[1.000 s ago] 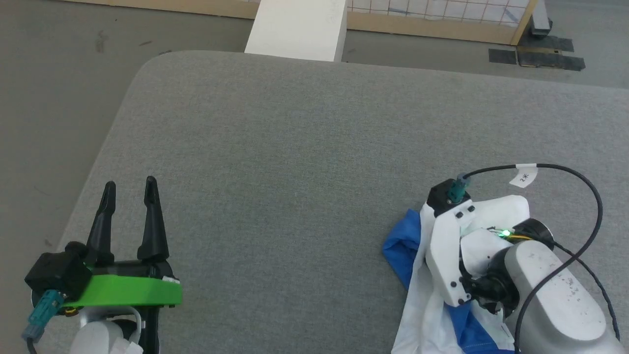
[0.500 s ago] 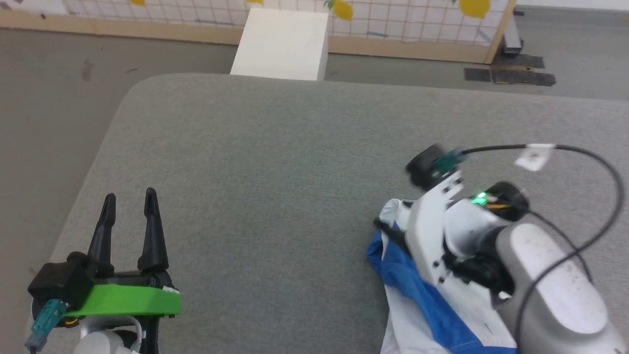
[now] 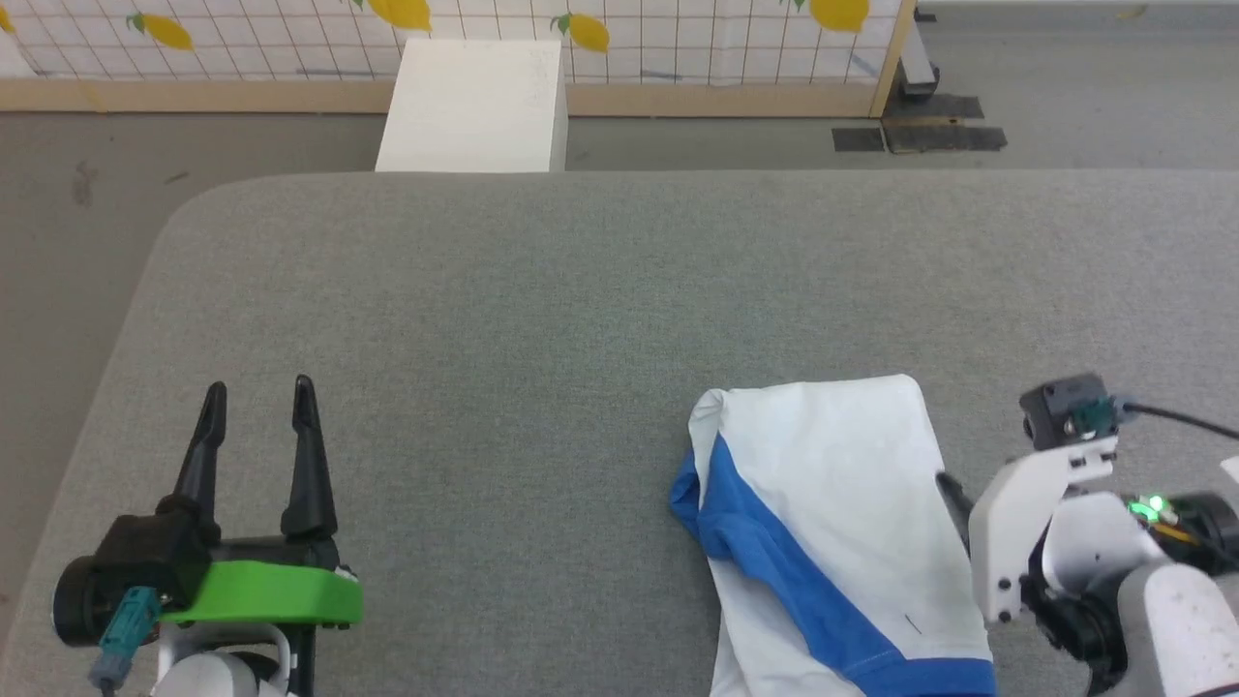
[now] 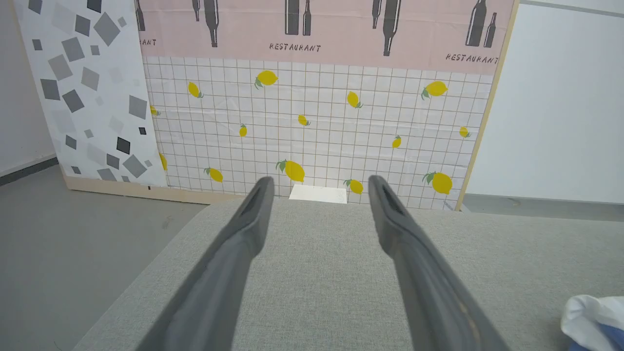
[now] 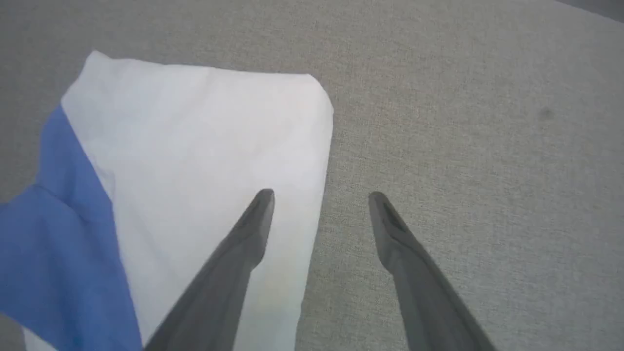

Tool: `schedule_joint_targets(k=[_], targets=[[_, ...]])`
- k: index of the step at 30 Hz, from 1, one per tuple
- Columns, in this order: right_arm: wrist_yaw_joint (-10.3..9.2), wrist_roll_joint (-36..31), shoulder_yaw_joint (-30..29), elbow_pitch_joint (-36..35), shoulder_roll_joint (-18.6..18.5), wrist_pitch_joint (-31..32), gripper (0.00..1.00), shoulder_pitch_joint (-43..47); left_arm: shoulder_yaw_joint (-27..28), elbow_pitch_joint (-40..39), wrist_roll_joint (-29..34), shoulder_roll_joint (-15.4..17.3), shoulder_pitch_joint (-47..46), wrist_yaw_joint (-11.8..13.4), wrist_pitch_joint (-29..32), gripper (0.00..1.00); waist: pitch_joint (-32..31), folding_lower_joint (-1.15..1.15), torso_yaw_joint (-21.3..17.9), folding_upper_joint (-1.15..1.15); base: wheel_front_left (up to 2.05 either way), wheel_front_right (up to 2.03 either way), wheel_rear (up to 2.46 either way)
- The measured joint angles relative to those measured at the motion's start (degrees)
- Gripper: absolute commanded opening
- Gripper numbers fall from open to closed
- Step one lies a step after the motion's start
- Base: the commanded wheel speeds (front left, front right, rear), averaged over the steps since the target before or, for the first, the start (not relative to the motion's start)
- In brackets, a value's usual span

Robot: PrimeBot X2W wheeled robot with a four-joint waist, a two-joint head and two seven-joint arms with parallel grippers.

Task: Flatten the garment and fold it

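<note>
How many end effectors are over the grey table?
2. The left end effector is at the table's near left; the right end effector is at its near right, over the garment's edge.

Let go of the garment [image 3: 832, 465] with the right gripper [image 5: 319, 195], now spread, drawn back to its right edge; left lying flatter, uncovered.

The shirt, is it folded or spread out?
Folded: the shirt lies as a narrow packet on the table, with a blue part layered along its left side.
</note>
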Motion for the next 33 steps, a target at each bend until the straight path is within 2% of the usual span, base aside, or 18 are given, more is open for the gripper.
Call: schedule_joint_targets(k=[8,16,17,18,19,24,29,33], targets=[[0.00,-1.36,-1.49,4.33,2.98,2.31,1.00,1.77,-2.44,4.22,-0.68,-0.22,-1.08,-0.57,0.00,1.00,2.28,0.00,0.87,0.00,0.00,0.00,0.00],[0.00,-1.87,-1.54,9.61,3.66,2.20,1.00,0.23,-3.80,7.13,-2.19,0.05,-3.55,-1.11,0.00,1.00,3.88,0.00,2.31,0.00,0.00,0.00,0.00],[0.00,-1.72,-1.77,10.13,3.71,2.26,0.76,-0.10,-3.85,7.26,-2.24,0.05,-3.66,-1.13,0.00,1.00,3.98,0.00,2.43,0.00,0.00,0.00,0.00],[0.00,-1.31,-1.91,10.69,3.78,2.26,0.15,-0.55,-3.83,7.44,-2.31,0.04,-3.72,-1.16,0.00,1.00,4.07,0.00,2.57,0.00,0.00,0.00,0.00],[0.00,-1.22,-1.90,11.09,3.77,2.25,0.00,-0.87,-3.83,7.64,-2.38,0.04,-3.80,-1.16,0.00,1.00,4.10,0.00,2.71,0.00,0.00,0.00,0.00],[0.01,-0.33,1.01,11.37,2.07,2.24,0.00,-2.18,-3.74,7.87,-2.57,0.02,-3.85,-1.18,0.00,1.00,3.82,0.00,3.02,0.00,0.00,0.00,0.00],[0.02,2.31,9.71,8.16,-7.80,3.39,0.00,-3.71,-3.38,7.65,-2.63,0.36,-3.72,-1.19,0.00,1.00,3.17,0.00,2.65,0.00,0.00,0.00,0.00],[0.02,4.57,12.68,5.50,-17.22,6.35,0.00,-6.34,-2.75,6.23,-2.74,0.78,-3.37,-1.19,0.01,1.00,3.12,0.00,0.93,0.00,0.00,0.00,0.00]])
